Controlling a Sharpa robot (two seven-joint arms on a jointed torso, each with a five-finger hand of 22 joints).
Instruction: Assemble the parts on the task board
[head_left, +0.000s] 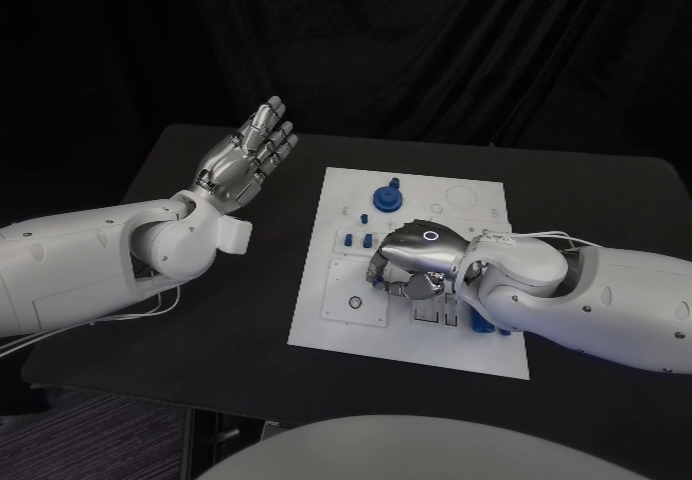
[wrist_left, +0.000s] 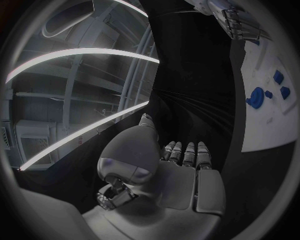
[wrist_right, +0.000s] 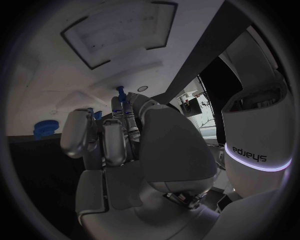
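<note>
The white task board (head_left: 346, 325) lies mid-table, also seen as the board (wrist_left: 269, 125). My right hand (head_left: 413, 264) hovers low over its middle, fingers curled down toward the plate. In the right wrist view the right hand (wrist_right: 125, 150) has its fingertips (wrist_right: 120, 107) right at a thin blue peg (wrist_right: 119, 91); whether they grip it is unclear. A round blue knob (head_left: 387, 197) (wrist_left: 255, 97) (wrist_right: 45, 129) stands at the board's far side. Small blue pegs (head_left: 356, 238) stand left of the hand. My left hand (head_left: 248, 155) (wrist_left: 165, 170) is raised off the board's left side, fingers straight, holding nothing.
More blue pieces (head_left: 476, 322) sit near the board's front right, partly under my right forearm (head_left: 577, 290). Bare black table (head_left: 216, 330) lies left of and in front of the board. My left forearm (head_left: 87, 260) spans the table's left edge.
</note>
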